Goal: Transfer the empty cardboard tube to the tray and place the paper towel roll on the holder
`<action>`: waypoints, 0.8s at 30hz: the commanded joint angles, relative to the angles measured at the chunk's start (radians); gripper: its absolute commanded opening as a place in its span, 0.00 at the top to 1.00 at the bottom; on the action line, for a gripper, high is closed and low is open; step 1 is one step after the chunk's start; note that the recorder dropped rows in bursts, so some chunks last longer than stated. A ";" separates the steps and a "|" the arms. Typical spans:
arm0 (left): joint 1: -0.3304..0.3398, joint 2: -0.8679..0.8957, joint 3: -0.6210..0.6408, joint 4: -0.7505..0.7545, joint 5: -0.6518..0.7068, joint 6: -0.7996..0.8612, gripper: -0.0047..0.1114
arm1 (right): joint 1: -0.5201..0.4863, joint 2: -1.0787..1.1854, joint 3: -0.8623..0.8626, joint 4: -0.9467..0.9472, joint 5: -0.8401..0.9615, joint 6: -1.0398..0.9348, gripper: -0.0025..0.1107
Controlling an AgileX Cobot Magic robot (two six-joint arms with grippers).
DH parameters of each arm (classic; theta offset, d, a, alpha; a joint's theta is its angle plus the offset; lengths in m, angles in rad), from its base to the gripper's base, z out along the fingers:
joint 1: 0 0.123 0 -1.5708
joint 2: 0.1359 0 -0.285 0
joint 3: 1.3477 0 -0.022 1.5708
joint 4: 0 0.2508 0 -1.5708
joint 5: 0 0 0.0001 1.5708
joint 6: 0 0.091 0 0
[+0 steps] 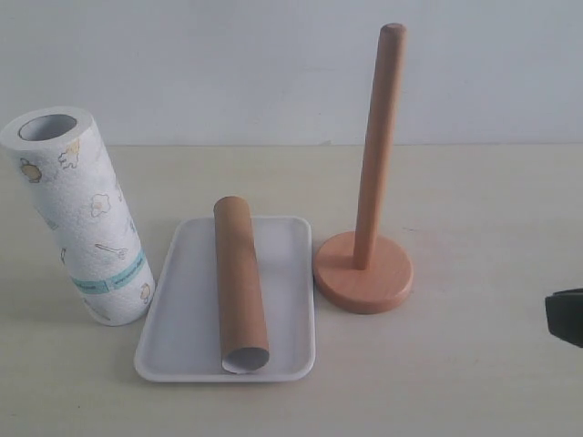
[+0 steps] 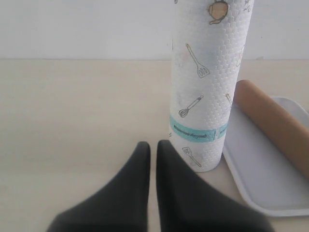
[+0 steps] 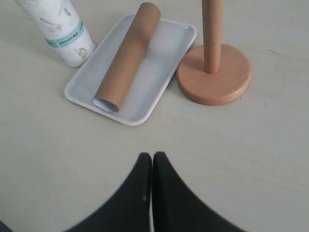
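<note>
The empty cardboard tube lies lengthwise in the white tray, its open end toward the front. Left of the tray, the paper towel roll stands upright on the table. The wooden holder stands bare to the tray's right. My left gripper is shut and holds nothing, well back from the paper towel roll. My right gripper is shut and empty, well back from the tray, the tube and the holder. Only a dark piece of the right gripper shows at the exterior view's edge.
Pale tabletop runs back to a plain white wall. Nothing else stands on it.
</note>
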 commanded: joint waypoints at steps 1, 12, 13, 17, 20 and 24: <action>0.002 -0.003 0.004 -0.008 0.003 0.006 0.92 | 0.000 -0.006 0.004 -0.003 -0.021 0.004 0.98; 0.002 -0.003 0.004 -0.008 0.003 0.006 0.92 | 0.000 -0.006 0.004 -0.003 -0.025 0.004 0.98; 0.002 -0.003 0.004 -0.008 0.003 0.006 0.92 | 0.000 -0.006 0.004 -0.003 -0.025 0.004 0.98; 0.002 -0.003 0.004 -0.008 0.003 0.006 0.92 | 0.000 -0.023 0.004 -0.003 -0.025 0.004 0.98; 0.002 -0.003 0.004 -0.008 0.003 0.006 0.92 | -0.035 -0.058 0.004 0.009 -0.025 0.004 0.98; 0.002 -0.003 0.004 -0.008 0.003 0.006 0.92 | -0.171 -0.134 0.010 0.014 -0.024 0.004 0.98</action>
